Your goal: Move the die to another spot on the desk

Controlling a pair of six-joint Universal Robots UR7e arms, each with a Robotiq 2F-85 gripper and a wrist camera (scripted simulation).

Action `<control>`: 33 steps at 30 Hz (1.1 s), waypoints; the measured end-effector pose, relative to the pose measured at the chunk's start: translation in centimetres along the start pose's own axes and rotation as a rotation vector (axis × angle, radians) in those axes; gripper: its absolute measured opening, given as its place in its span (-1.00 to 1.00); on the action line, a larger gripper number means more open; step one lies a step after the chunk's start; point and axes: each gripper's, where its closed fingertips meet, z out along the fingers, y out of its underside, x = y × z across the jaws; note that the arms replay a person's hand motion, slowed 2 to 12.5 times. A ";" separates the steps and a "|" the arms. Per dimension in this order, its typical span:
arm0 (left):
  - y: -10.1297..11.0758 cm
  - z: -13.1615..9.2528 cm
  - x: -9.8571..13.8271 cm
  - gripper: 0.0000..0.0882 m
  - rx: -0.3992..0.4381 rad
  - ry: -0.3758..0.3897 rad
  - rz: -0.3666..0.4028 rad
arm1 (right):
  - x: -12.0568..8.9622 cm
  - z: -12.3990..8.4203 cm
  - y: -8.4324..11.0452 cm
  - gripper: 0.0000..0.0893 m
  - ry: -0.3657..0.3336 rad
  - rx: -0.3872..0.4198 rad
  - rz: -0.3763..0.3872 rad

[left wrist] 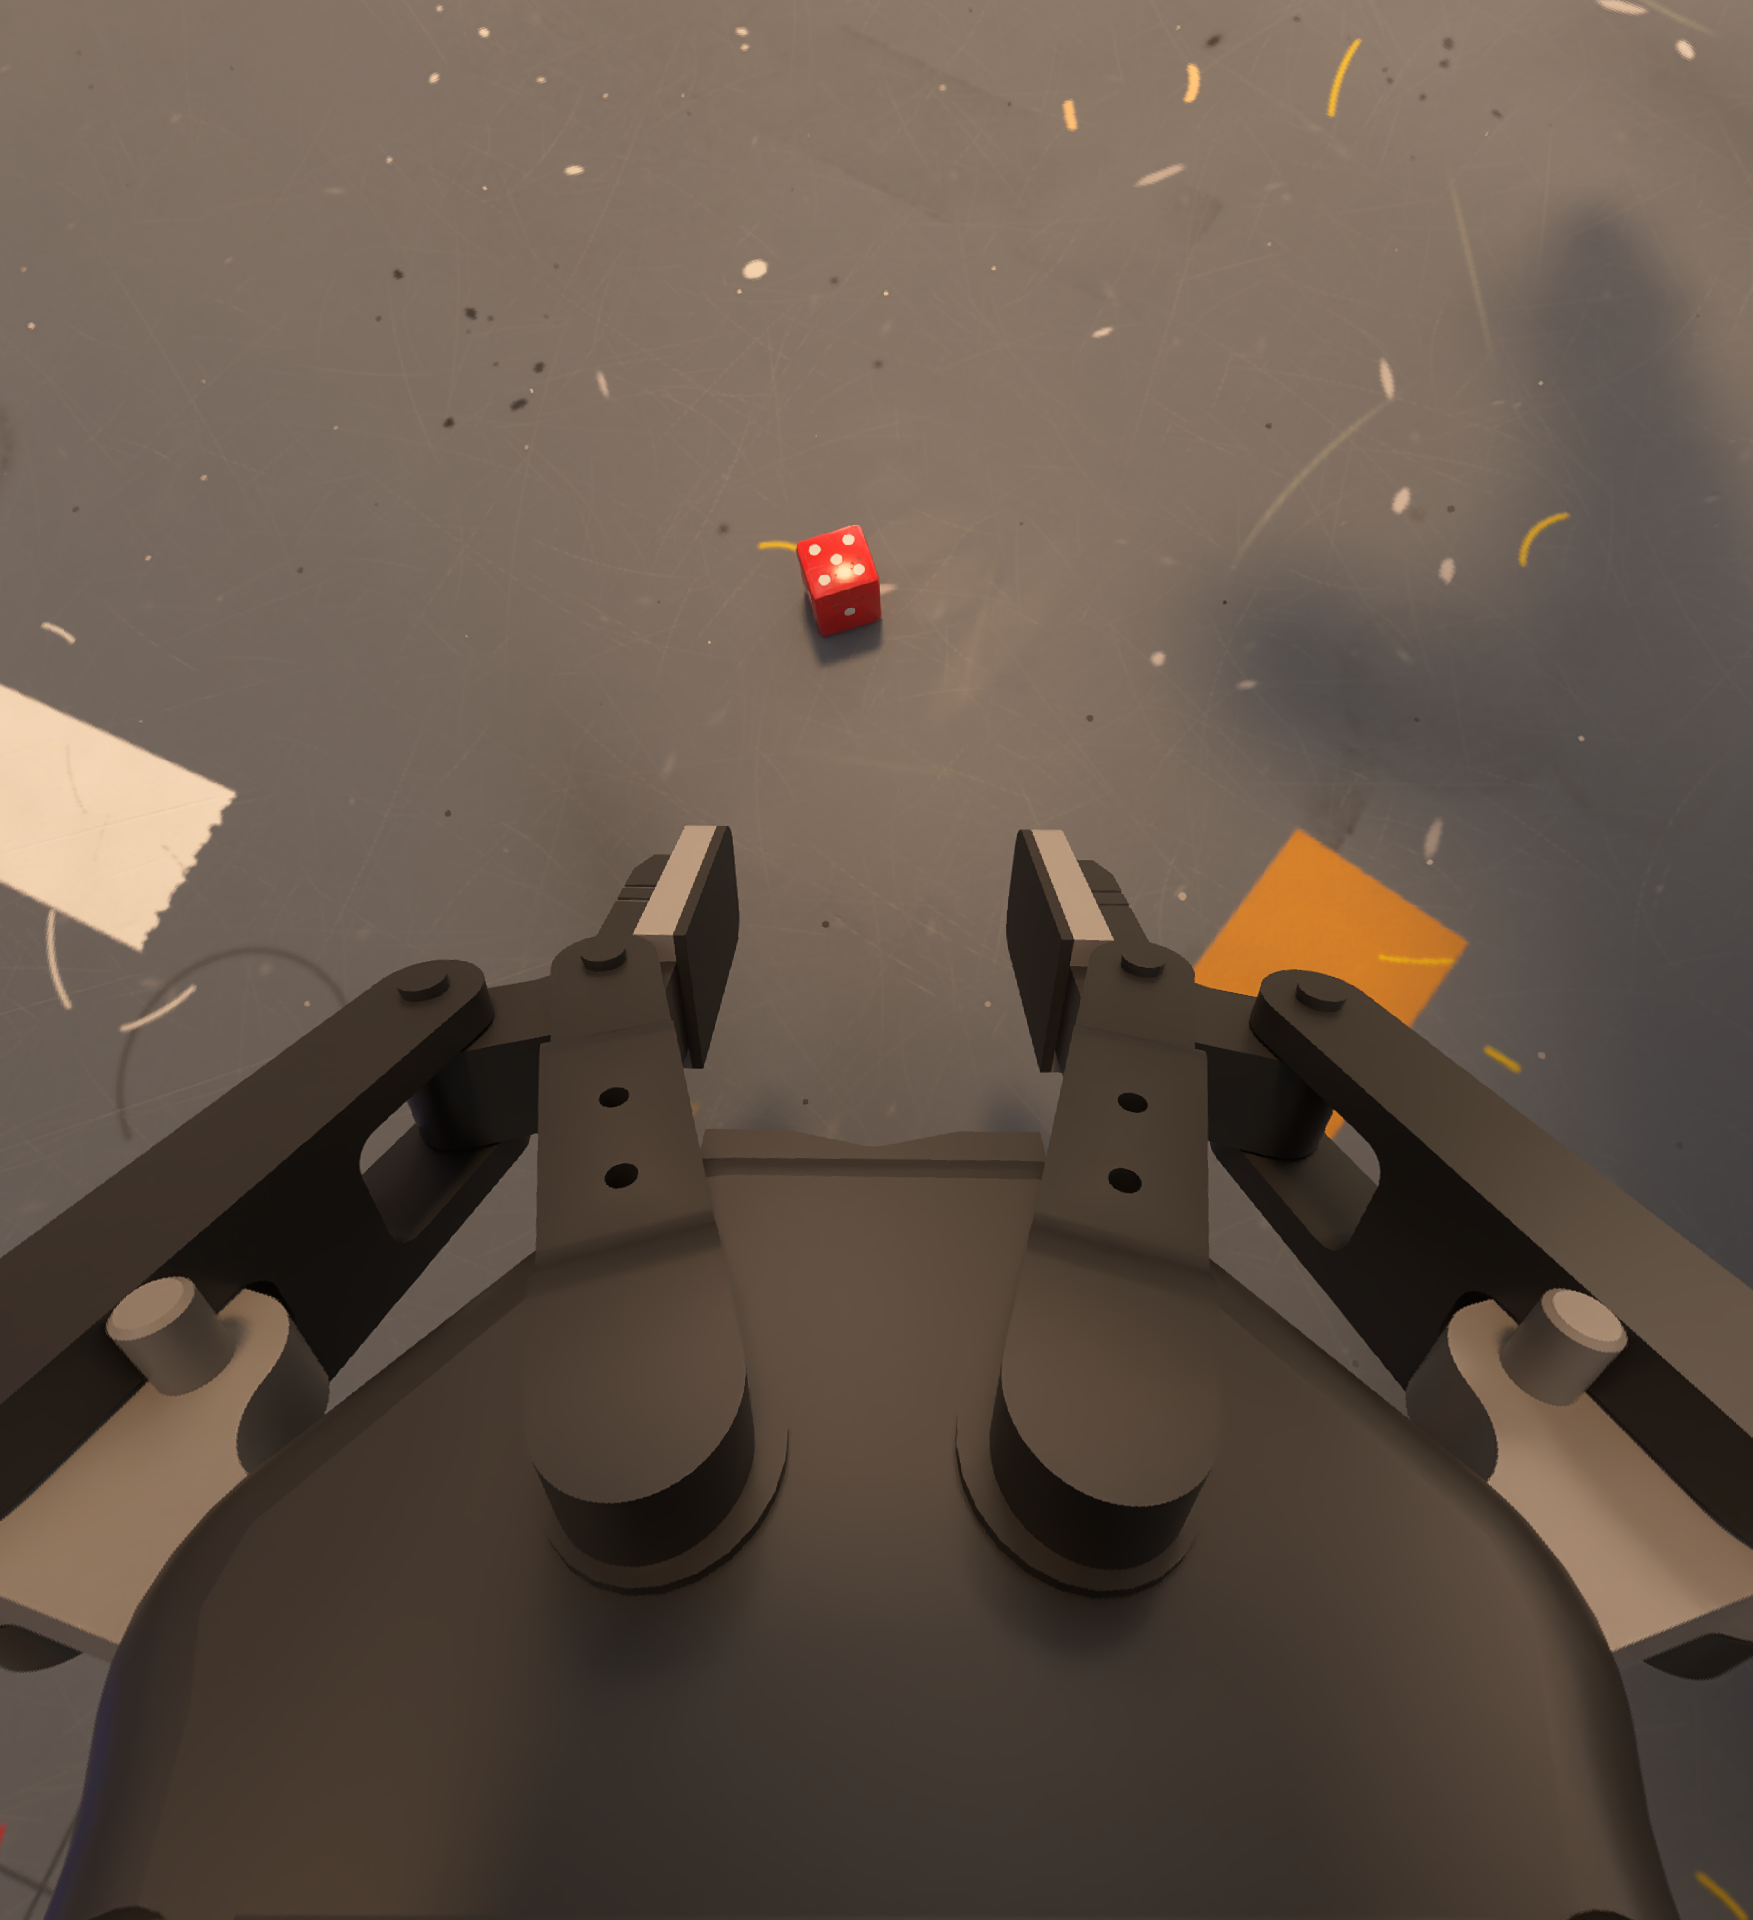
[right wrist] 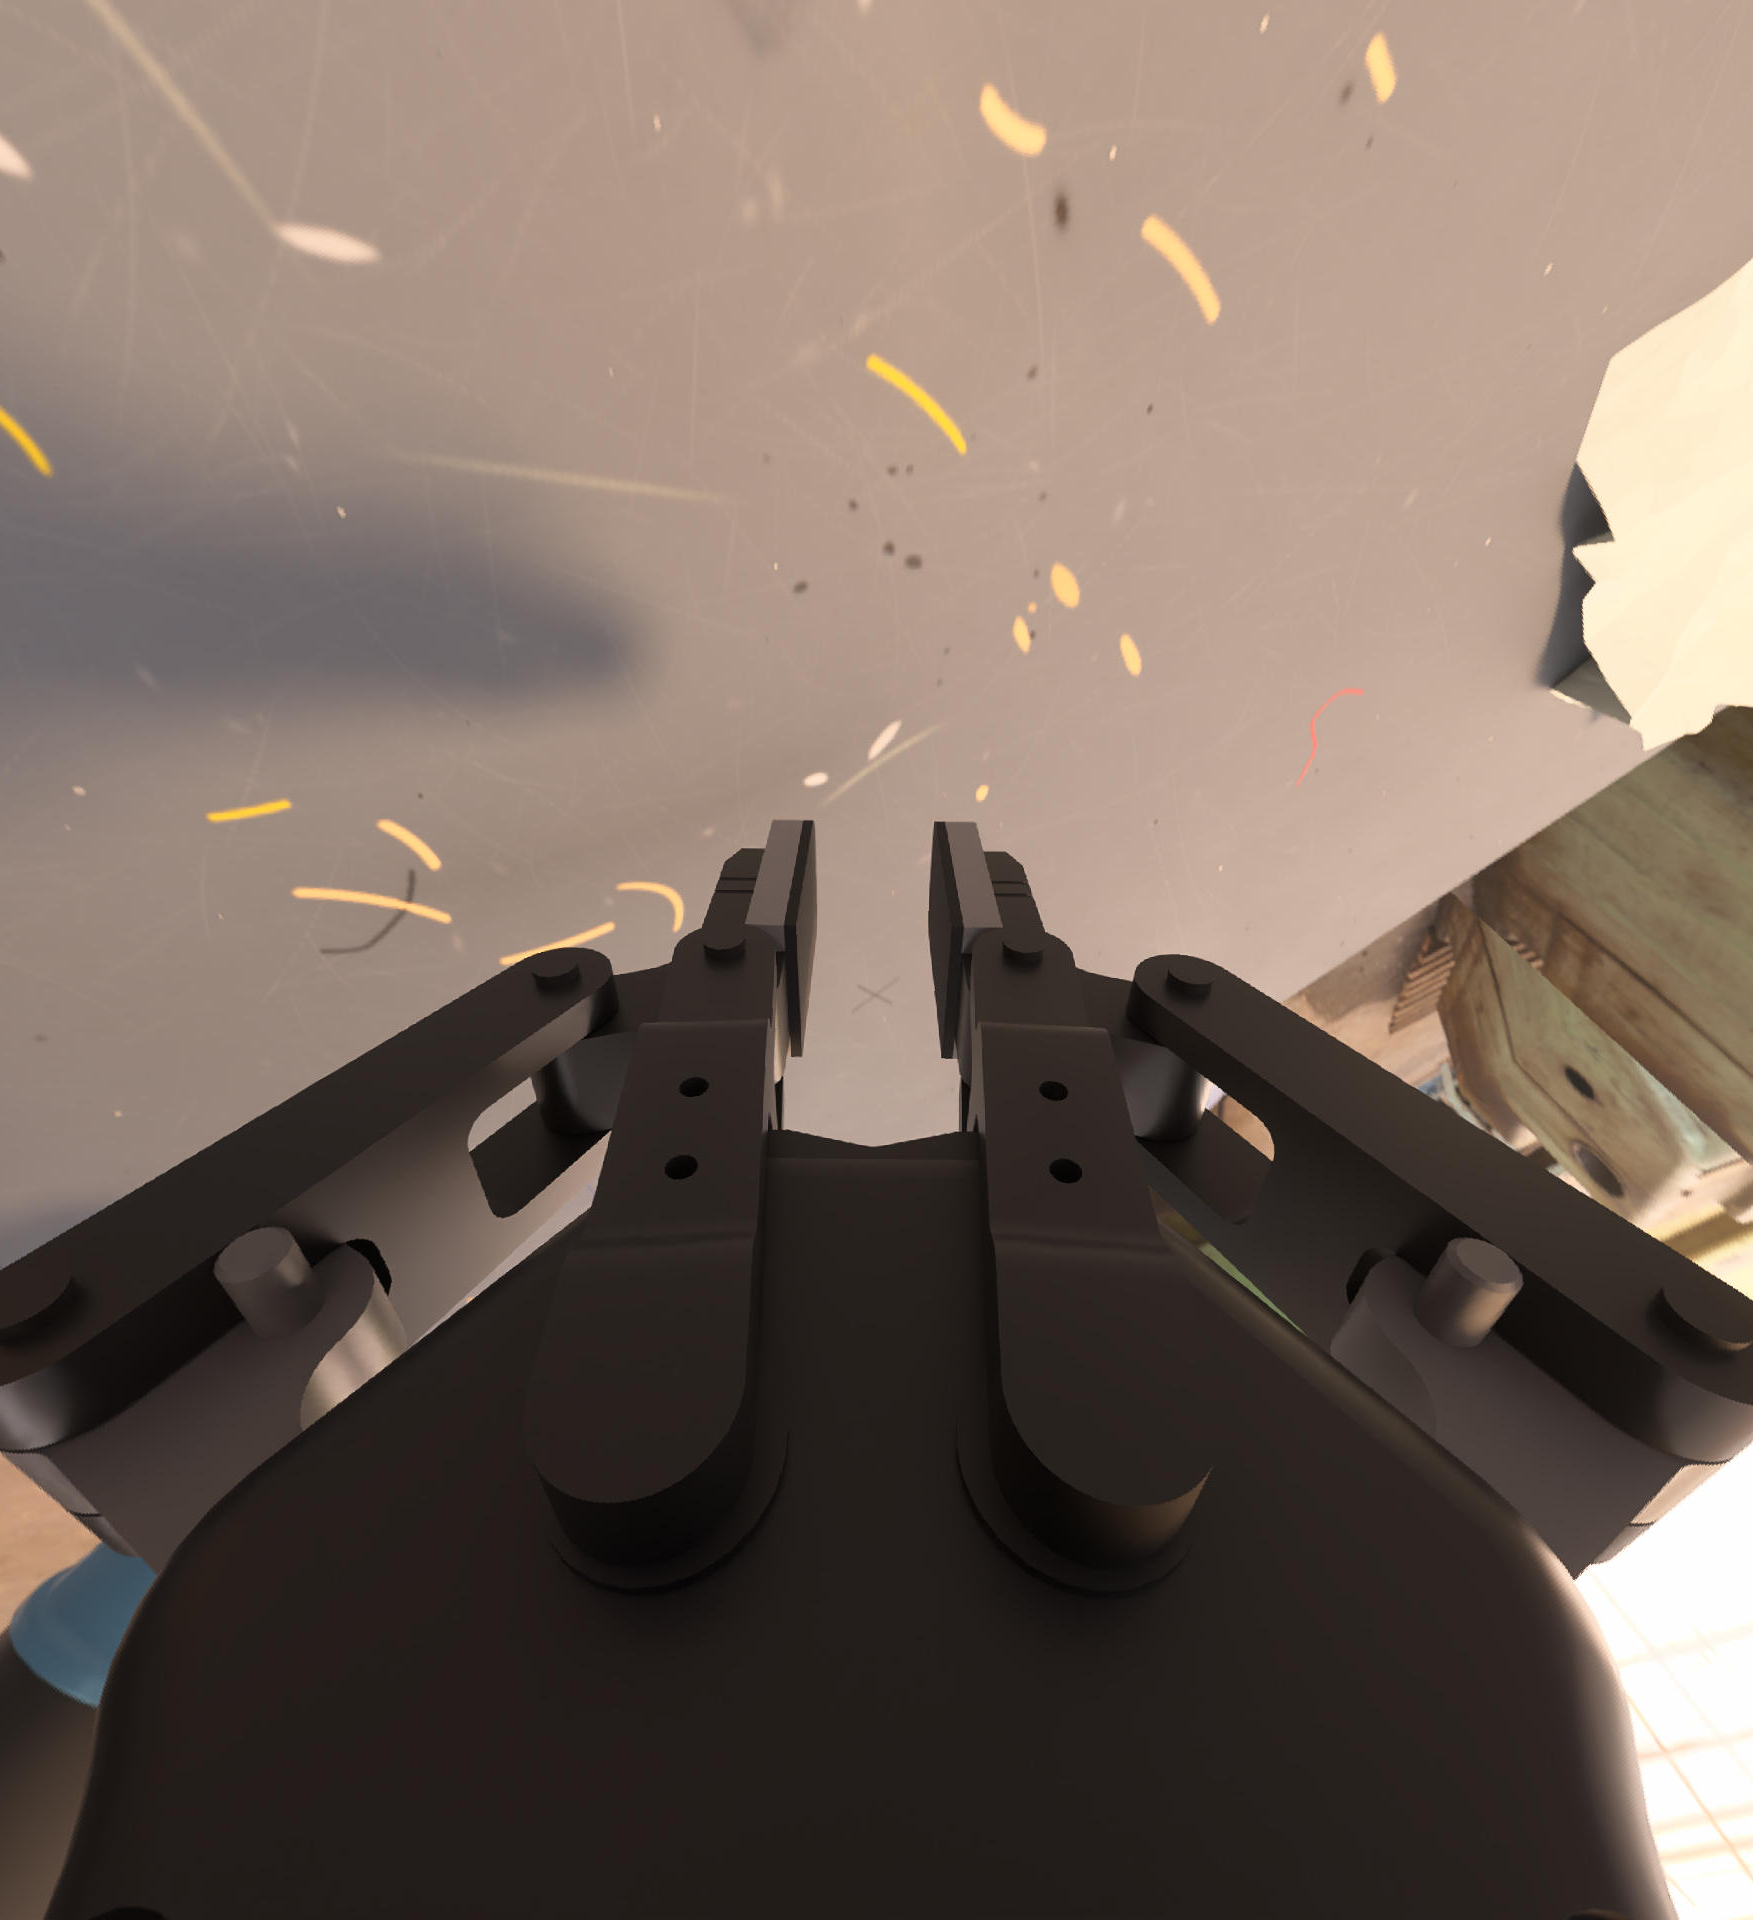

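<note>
A small red die [left wrist: 839, 579] with white pips lies on the grey scratched desk [left wrist: 436, 468], seen in the left wrist view. My left gripper [left wrist: 872, 847] is open and empty, hovering above the desk with the die ahead of its fingertips and apart from them. My right gripper [right wrist: 872, 842] is open with a narrower gap and empty, over a bare stretch of desk [right wrist: 539, 416]. The die does not show in the right wrist view.
A strip of white tape [left wrist: 51, 795] lies on the desk at the left and an orange square patch [left wrist: 1329, 925] at the right. In the right wrist view a crumpled pale paper [right wrist: 1724, 488] sits at the desk's right edge, with wooden crates [right wrist: 1630, 966] below.
</note>
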 end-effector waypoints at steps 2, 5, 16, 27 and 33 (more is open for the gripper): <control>0.1 0.0 0.0 0.07 0.000 0.001 -0.001 | 0.0 0.1 -0.6 -0.55 -0.008 0.038 0.010; 0.1 0.0 0.1 0.07 0.000 0.002 -0.003 | -0.3 0.2 -1.7 -0.55 -0.032 0.099 0.017; 0.4 0.0 0.2 0.07 0.000 0.006 -0.013 | -1.3 0.3 -5.5 -0.55 -0.107 0.331 0.027; 0.6 -0.1 0.3 0.07 0.000 0.013 -0.027 | -2.7 -0.7 -9.6 -0.55 -0.177 0.594 0.006; 0.7 -0.2 0.4 0.07 -0.001 0.018 -0.035 | -3.3 -1.7 -11.7 -0.55 -0.199 0.752 -0.009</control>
